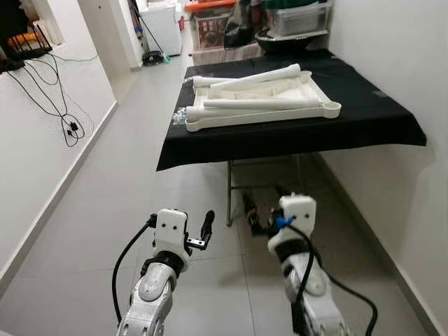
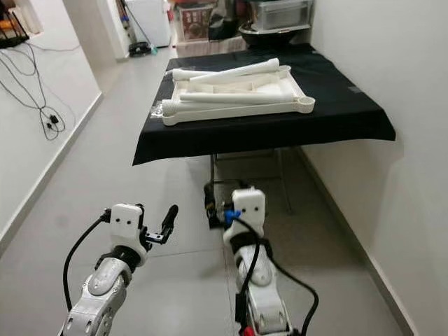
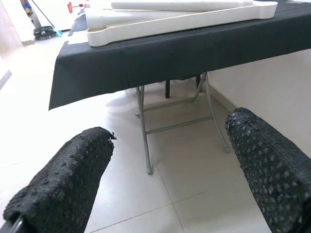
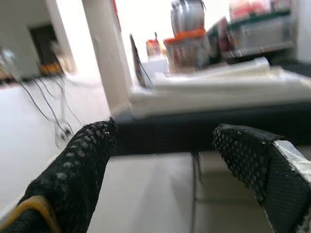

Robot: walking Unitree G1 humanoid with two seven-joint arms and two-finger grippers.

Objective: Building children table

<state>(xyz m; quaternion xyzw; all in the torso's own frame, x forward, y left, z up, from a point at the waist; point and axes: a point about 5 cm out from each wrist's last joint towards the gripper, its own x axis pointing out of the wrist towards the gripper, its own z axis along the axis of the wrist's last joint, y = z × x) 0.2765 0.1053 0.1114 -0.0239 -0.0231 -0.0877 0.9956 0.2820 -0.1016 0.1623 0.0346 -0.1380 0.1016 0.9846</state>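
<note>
Left eye view: white tabletop [image 1: 262,105] upside down, legs [image 1: 255,103] crosswise; left gripper [image 3: 165,170], right gripper [image 4: 160,170] wide, empty.

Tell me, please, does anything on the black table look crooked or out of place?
One white leg lies slanted across the upturned white tabletop, its end past the rim, while another leg lies straight. Both are loose, not yet fitted. Nothing looks spilled or broken.

I note a pale tiled floor [image 1: 105,210], white walls [image 1: 392,56] on both sides, black cables [image 1: 49,98] trailing left, and storage boxes [image 1: 297,17] far behind.
</note>
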